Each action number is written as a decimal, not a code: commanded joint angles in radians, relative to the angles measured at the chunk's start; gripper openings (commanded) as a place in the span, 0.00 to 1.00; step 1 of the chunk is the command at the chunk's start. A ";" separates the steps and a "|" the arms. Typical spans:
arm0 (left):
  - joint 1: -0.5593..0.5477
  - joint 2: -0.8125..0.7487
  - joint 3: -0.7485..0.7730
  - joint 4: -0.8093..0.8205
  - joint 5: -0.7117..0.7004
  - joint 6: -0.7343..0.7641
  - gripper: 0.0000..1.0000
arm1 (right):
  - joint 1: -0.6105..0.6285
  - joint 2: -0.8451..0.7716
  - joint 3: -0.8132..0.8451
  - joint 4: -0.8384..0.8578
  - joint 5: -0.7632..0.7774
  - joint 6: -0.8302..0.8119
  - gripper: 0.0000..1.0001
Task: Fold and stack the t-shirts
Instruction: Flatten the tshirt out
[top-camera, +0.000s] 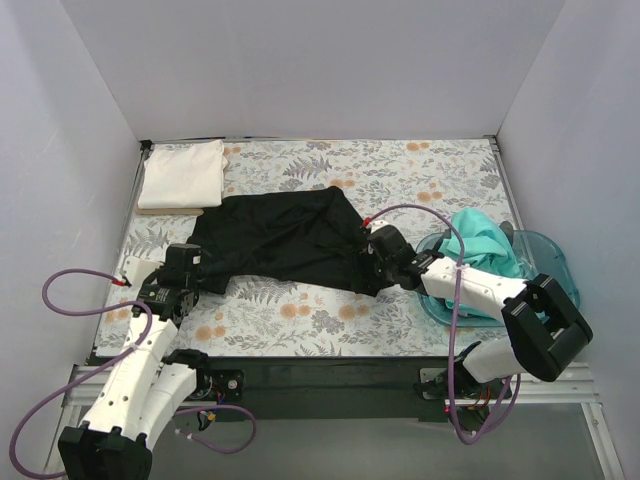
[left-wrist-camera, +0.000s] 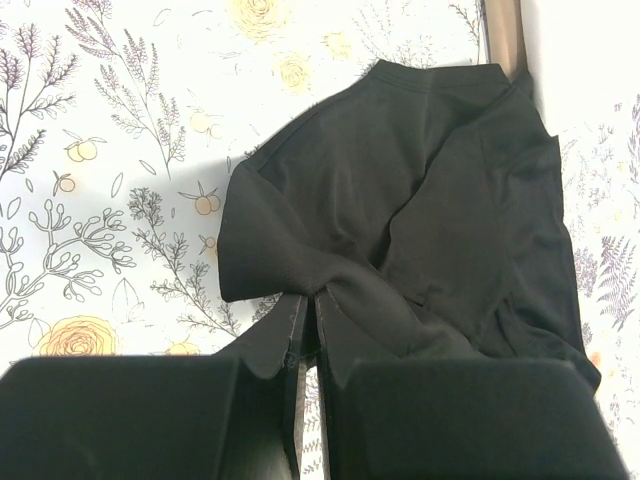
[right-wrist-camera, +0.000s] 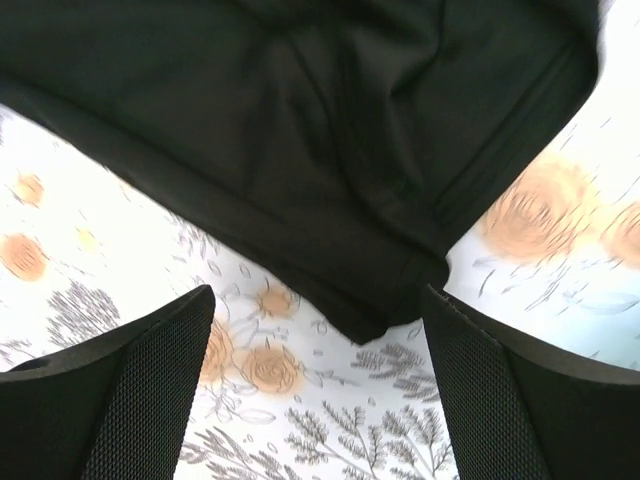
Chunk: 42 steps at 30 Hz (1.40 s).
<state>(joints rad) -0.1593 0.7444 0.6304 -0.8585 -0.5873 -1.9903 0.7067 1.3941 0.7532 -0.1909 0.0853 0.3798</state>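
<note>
Risk lies chiefly at the right gripper (right-wrist-camera: 318, 300), whose black mesh-faced fingers (right-wrist-camera: 150, 390) stand spread wide either side of a hem corner of the plain black soft-cloth t-shirt (top-camera: 285, 240). That corner is a doubled, rolled edge. If the jaws meet too shallow, they may catch one layer only or slide off, and the fold would skew.

The left gripper (left-wrist-camera: 308, 308) is pressed together on a twisted bunch of the same shirt at its left end. A hard pull against that pinch could drag the garment across the smooth floral-patterned table cover (top-camera: 400, 165) and deepen its creases.

The shirt lies crumpled mid-table, matte and limp. A white t-shirt (top-camera: 182, 172), folded into a flat rectangle, rests at the far left corner. A crumpled teal t-shirt (top-camera: 485, 245) sits in the translucent blue plastic bin (top-camera: 558, 262). Whether the right fingers touch cloth cannot be confirmed, as that view is blurred.
</note>
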 joint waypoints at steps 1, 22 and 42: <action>0.001 0.001 -0.001 0.027 -0.043 -0.125 0.00 | 0.037 0.019 -0.040 -0.027 0.060 0.060 0.89; 0.001 -0.010 -0.015 0.061 -0.040 -0.084 0.00 | 0.005 0.056 -0.054 -0.036 0.122 0.085 0.72; 0.001 -0.005 0.035 0.065 -0.048 -0.062 0.00 | -0.001 -0.002 -0.017 -0.036 0.113 -0.001 0.01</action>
<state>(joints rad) -0.1593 0.7578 0.6216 -0.7856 -0.5880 -1.9942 0.7071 1.4532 0.7124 -0.1997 0.1673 0.4095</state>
